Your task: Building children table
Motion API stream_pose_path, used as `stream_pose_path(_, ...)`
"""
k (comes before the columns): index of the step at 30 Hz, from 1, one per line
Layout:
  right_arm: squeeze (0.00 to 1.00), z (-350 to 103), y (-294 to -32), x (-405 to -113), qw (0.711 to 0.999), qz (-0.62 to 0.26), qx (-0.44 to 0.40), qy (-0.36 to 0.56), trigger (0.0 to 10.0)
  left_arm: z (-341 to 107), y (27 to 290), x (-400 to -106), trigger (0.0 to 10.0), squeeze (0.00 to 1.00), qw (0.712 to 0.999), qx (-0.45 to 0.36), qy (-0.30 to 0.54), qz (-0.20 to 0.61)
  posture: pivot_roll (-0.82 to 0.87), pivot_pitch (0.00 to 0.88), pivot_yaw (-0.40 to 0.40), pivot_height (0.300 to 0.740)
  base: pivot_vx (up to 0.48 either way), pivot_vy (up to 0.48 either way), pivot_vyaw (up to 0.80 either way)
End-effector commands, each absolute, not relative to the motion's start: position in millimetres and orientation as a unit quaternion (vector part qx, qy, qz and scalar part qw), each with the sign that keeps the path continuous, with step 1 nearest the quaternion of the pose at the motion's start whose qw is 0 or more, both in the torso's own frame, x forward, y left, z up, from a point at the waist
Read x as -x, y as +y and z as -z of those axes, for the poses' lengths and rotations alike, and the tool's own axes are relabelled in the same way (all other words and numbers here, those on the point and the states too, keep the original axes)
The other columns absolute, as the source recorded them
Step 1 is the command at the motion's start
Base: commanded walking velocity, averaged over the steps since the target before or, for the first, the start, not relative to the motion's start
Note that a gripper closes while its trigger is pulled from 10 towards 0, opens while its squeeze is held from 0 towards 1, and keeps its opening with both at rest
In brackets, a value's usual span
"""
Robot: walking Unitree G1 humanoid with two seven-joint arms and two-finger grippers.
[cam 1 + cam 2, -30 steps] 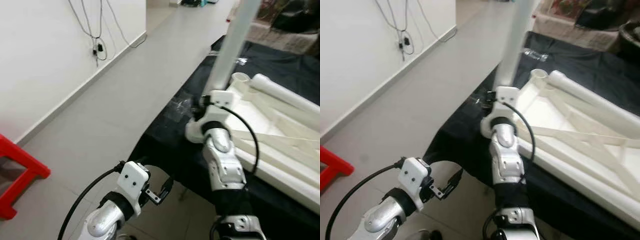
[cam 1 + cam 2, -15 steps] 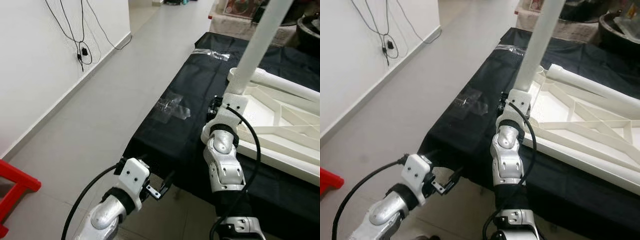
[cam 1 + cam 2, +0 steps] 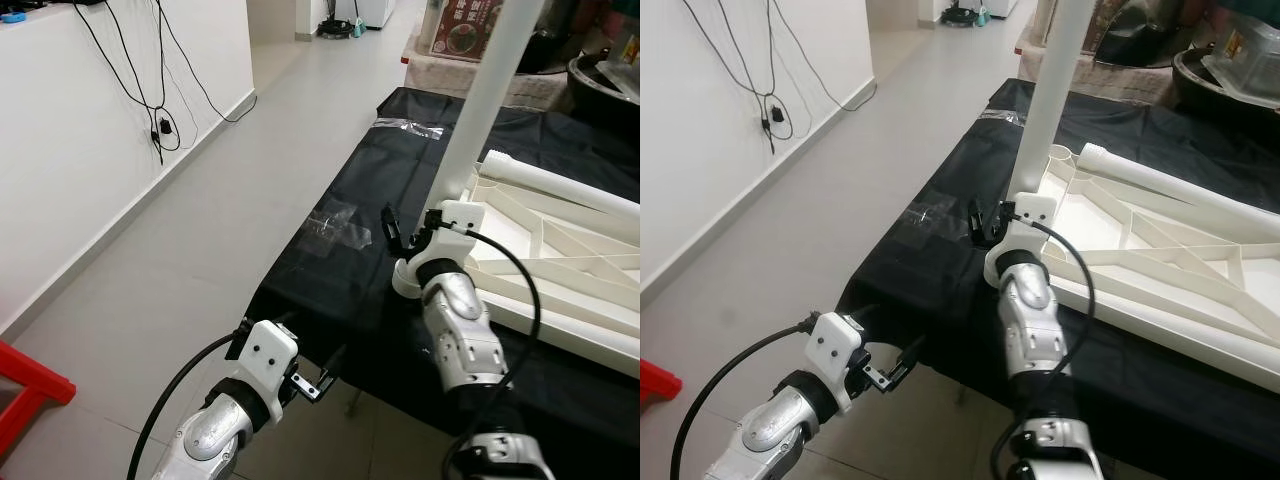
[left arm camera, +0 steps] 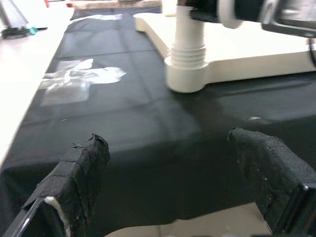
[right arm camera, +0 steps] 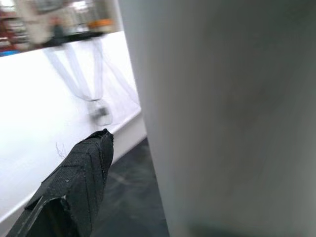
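A white leg (image 3: 487, 95) stands upright in the corner socket of the upturned tabletop (image 3: 1160, 255), which lies on a black cloth (image 3: 350, 260) over a low bench. The leg is judged light, stiff, smooth hollow plastic, best taken low, near the socket. The right gripper (image 3: 410, 232) is set against its base; whether the leg is clamped cannot be told. The left gripper (image 4: 182, 168) hangs spread wide, empty, before the cloth's edge.
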State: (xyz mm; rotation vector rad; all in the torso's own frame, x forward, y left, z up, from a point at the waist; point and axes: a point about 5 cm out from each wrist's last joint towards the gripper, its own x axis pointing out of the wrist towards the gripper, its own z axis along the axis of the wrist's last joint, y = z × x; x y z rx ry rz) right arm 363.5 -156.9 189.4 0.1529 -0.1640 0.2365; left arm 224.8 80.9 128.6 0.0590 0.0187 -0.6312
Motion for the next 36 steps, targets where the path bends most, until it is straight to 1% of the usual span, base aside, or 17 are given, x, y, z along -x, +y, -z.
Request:
stream_pose_path(1,0.00,-191,-143,-367,0.971,-0.209,-0.094,-0.064,10.0,-123,78,-219,10.0,0.00,0.945,-0.024,0.026,0.325,0.07,0.085,-0.034,0.740,0.000,0.000,0.00)
stream_pose_path(4,0.00,-191,-137,-367,0.953,-0.282,-0.101,-0.047,10.0,-119,77,-219,10.0,0.00,0.945,-0.027,0.032,0.325,0.08,0.085,-0.034,0.740,0.000,0.000,0.00)
stream_pose_path(5,0.00,-192,-129,-364,0.928,-0.357,-0.100,-0.035,10.0,-118,78,-221,10.0,0.00,0.946,-0.029,0.030,0.321,0.08,0.082,-0.035,0.740,0.000,0.000,0.00)
stream_pose_path(6,0.00,-192,-129,-364,0.928,-0.357,-0.100,-0.035,10.0,-118,78,-221,10.0,0.00,0.946,-0.029,0.030,0.321,0.08,0.082,-0.035,0.740,0.000,0.000,0.00)
stream_pose_path(9,0.00,-193,-122,-360,0.896,-0.434,-0.090,-0.022,10.0,-118,79,-222,10.0,0.00,0.948,-0.025,0.028,0.317,0.08,0.086,-0.034,0.740,0.000,0.000,0.00)
stream_pose_path(14,0.00,-196,-110,-355,0.817,-0.572,-0.063,-0.002,10.0,-117,80,-220,10.0,0.00,0.947,-0.022,0.031,0.318,0.11,0.088,-0.041,0.740,0.000,0.000,0.00)
stream_pose_path(19,0.00,-196,-104,-356,0.800,-0.597,-0.062,-0.001,10.0,-117,80,-219,10.0,0.00,0.948,-0.022,0.032,0.317,0.11,0.086,-0.044,0.740,0.000,0.000,0.00)
stream_pose_path(20,0.00,-197,-99,-356,0.793,-0.606,-0.065,-0.008,2.9,-116,80,-218,10.0,0.00,0.948,-0.022,0.033,0.316,0.12,0.080,-0.046,0.740,0.000,0.000,0.00)
stream_pose_path(23,0.00,-198,-95,-355,0.786,-0.614,-0.068,-0.014,2.9,-116,80,-218,10.0,0.00,0.948,-0.021,0.034,0.315,0.12,0.080,-0.046,0.740,0.000,0.000,0.00)
stream_pose_path(24,0.00,-199,-94,-354,0.785,-0.615,-0.069,-0.020,0.0,-115,80,-218,10.0,0.00,0.948,-0.021,0.034,0.315,0.11,0.076,-0.045,0.740,0.000,0.000,0.00)
stream_pose_path(25,0.00,-200,-93,-353,0.780,-0.621,-0.069,-0.024,0.0,-114,80,-219,10.0,0.00,0.948,-0.021,0.035,0.315,0.11,0.074,-0.044,0.740,0.000,0.000,0.00)
stream_pose_path(28,0.00,-199,-92,-353,0.794,-0.604,-0.064,-0.038,0.0,-114,79,-219,10.0,0.00,0.948,-0.020,0.035,0.316,0.10,0.071,-0.046,0.740,0.000,0.000,0.00)
stream_pose_path(29,0.00,-196,-95,-356,0.818,-0.571,-0.050,-0.046,0.0,-113,79,-220,10.0,0.00,0.948,-0.019,0.036,0.316,0.10,0.066,-0.045,0.740,0.000,0.000,0.00)
stream_pose_path(30,0.00,-196,-95,-356,0.818,-0.571,-0.050,-0.046,0.0,-113,79,-220,10.0,0.00,0.948,-0.019,0.036,0.316,0.10,0.066,-0.045,0.740,0.000,0.000,0.00)
stream_pose_path(32,0.00,-190,-105,-364,0.888,-0.456,-0.048,-0.040,0.0,-112,80,-221,10.0,0.00,0.948,-0.019,0.036,0.315,0.09,0.059,-0.040,0.740,0.000,0.000,0.00)
stream_pose_path(33,0.00,-190,-105,-364,0.888,-0.456,-0.048,-0.040,0.0,-112,80,-221,10.0,0.00,0.948,-0.019,0.036,0.315,0.09,0.059,-0.040,0.740,0.000,0.000,0.00)
stream_pose_path(36,0.00,-183,-115,-369,0.934,-0.354,-0.048,-0.031,0.0,-111,80,-221,10.0,0.00,0.948,-0.017,0.038,0.315,0.08,0.057,-0.042,0.740,0.000,0.000,0.00)
